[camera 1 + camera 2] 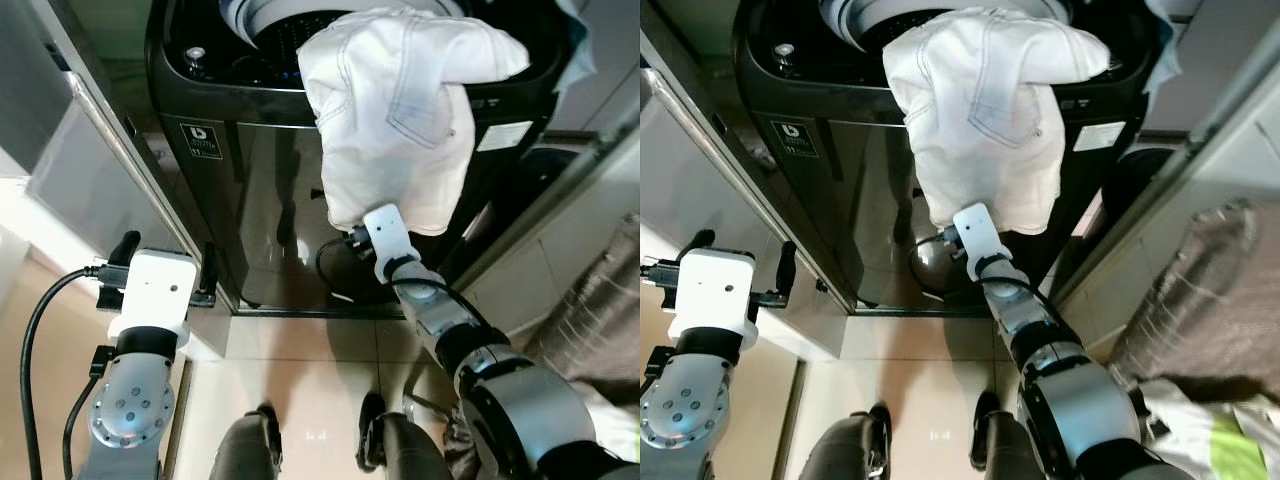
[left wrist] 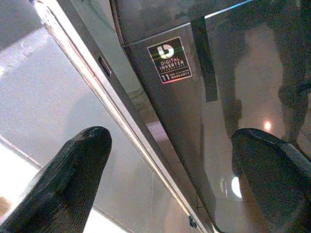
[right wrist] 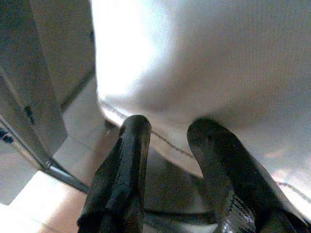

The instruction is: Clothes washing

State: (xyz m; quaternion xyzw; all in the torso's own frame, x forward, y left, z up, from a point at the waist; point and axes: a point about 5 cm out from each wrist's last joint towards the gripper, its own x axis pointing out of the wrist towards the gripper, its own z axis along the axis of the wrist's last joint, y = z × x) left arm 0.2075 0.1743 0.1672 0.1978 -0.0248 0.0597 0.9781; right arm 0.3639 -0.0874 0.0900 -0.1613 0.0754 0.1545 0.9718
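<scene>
A white garment (image 1: 400, 120) with stitched seams hangs out of the drum opening (image 1: 270, 25) of a dark top-loading washing machine (image 1: 270, 180) and drapes down its front panel. My right arm reaches up to the cloth's lower edge. The right gripper (image 3: 172, 128) is open, its fingertips (image 3: 136, 126) just below the garment's hem (image 3: 160, 141), with nothing clamped between them. My left gripper (image 2: 172, 138) is open and empty, held low at the machine's left front corner, facing the warranty sticker (image 2: 170, 60).
A metal door frame (image 1: 120, 150) runs tight along the machine's left side. To the right are a pale wall panel (image 1: 560, 230) and a patterned grey cloth (image 1: 600, 300). Glossy tiled floor (image 1: 320, 350) lies before the machine, with a person's feet (image 1: 260, 430) on it.
</scene>
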